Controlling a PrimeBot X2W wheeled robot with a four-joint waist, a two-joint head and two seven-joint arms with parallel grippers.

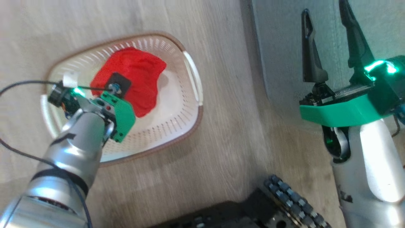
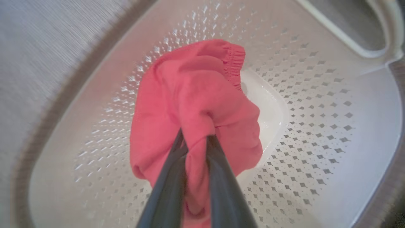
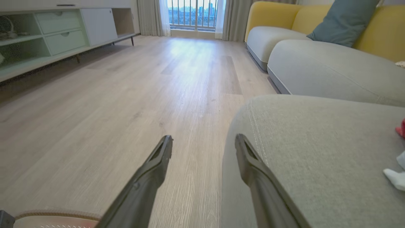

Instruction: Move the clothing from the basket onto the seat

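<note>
The cream basket point(image 1: 190, 104) stands on the wooden floor with a red piece of clothing point(image 1: 136, 72) bunched inside it. My left arm point(image 1: 85, 126) reaches down into the basket. In the left wrist view my left gripper point(image 2: 196, 141) is shut on a fold of the red clothing point(image 2: 190, 95), above the perforated basket wall point(image 2: 316, 126). My right gripper point(image 1: 324, 12) hangs open over the edge of the grey seat point(image 1: 278, 47), holding nothing. In the right wrist view the right gripper point(image 3: 204, 138) points along the seat point(image 3: 316, 142), where a scrap of red and white fabric point(image 3: 399, 129) lies at the right edge.
The robot's dark base point(image 1: 269, 209) sits at the bottom of the head view. A grey and yellow sofa point(image 3: 316, 63) with a blue cushion point(image 3: 341, 22) runs beyond the seat. A low cabinet point(image 3: 57, 34) lines the left wall, across open wooden floor point(image 3: 142, 95).
</note>
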